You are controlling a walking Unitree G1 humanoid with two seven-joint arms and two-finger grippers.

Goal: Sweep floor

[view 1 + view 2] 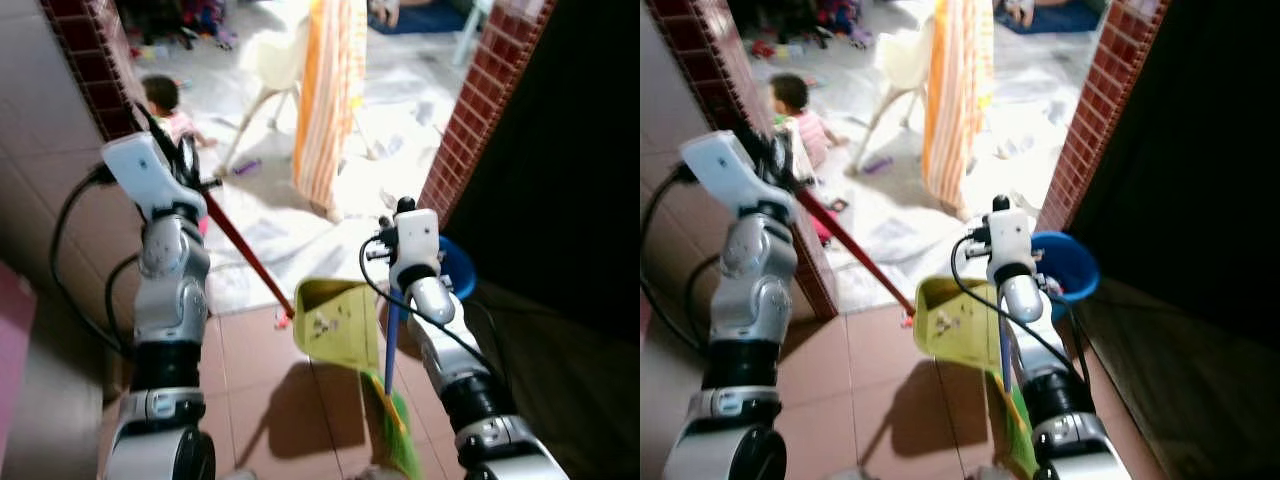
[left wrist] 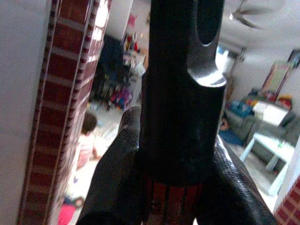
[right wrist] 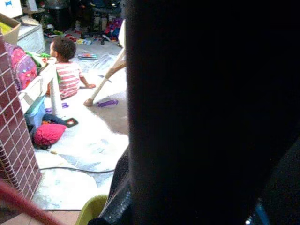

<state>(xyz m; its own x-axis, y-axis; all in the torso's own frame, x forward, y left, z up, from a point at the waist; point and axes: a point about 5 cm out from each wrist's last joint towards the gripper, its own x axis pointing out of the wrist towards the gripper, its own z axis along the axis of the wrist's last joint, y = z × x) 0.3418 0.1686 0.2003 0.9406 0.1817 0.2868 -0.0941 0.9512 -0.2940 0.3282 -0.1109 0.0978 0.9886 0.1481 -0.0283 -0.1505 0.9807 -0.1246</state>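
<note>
Left gripper [image 1: 183, 165] clamps the dustpan handle, right gripper [image 1: 398, 215] grips the broom; debris on the floor [image 1: 250, 390] means sweeping's barely underway.

Brick pillars [image 1: 478, 110] flank the doorway, leaving open tile floor [image 1: 260, 390] between. Beyond, a striped cloth [image 1: 325, 100], a white chair [image 1: 265, 75] and a seated person [image 1: 165, 105] crowd the way.

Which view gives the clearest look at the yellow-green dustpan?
The left eye view: the dustpan hangs tilted over the tiled floor, its open mouth and the broom's blue handle beside the right arm both visible. The right eye view shows it too, partly behind that arm. The right wrist view catches a corner of its rim; the left wrist view tells nothing of it.
</note>
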